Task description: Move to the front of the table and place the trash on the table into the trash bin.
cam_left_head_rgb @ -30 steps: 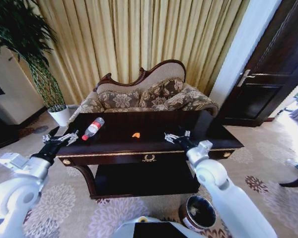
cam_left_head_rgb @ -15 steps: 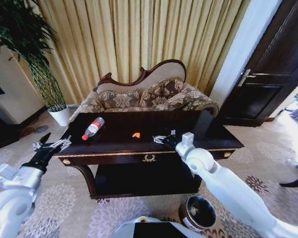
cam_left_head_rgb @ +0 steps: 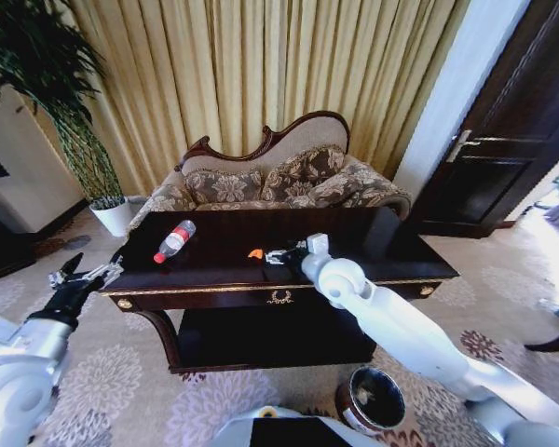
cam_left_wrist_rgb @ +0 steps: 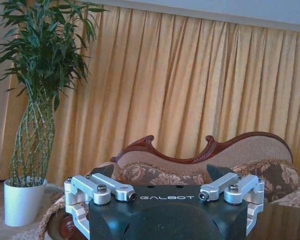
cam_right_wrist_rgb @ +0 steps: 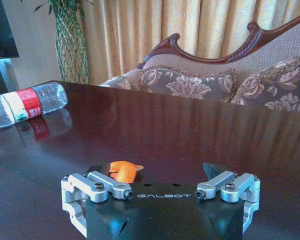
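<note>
Partly, the orange scrap (cam_right_wrist_rgb: 122, 171) is being hidden behind the body of the right gripper (cam_left_head_rgb: 273, 256), which is being held low over the table (cam_left_head_rgb: 391, 244) with its fingers (cam_right_wrist_rgb: 213, 170) spread and nothing between them; in the head view the scrap (cam_left_head_rgb: 255, 253) is lying just beside the fingertips. Only one bottle (cam_left_head_rgb: 174, 241) is being shown, on its side toward the table's left end, and its cap end is being cut off in the right wrist view (cam_right_wrist_rgb: 25, 104). One trash bin (cam_left_head_rgb: 370, 399) is standing clear of the right arm, on the carpet before the table. Off the left corner, the left gripper (cam_left_head_rgb: 82, 277) is being held in the air, fingers (cam_left_wrist_rgb: 106, 171) apart and empty. One sofa (cam_left_head_rgb: 279, 177) and one potted plant (cam_left_head_rgb: 70, 121) are standing behind.
</note>
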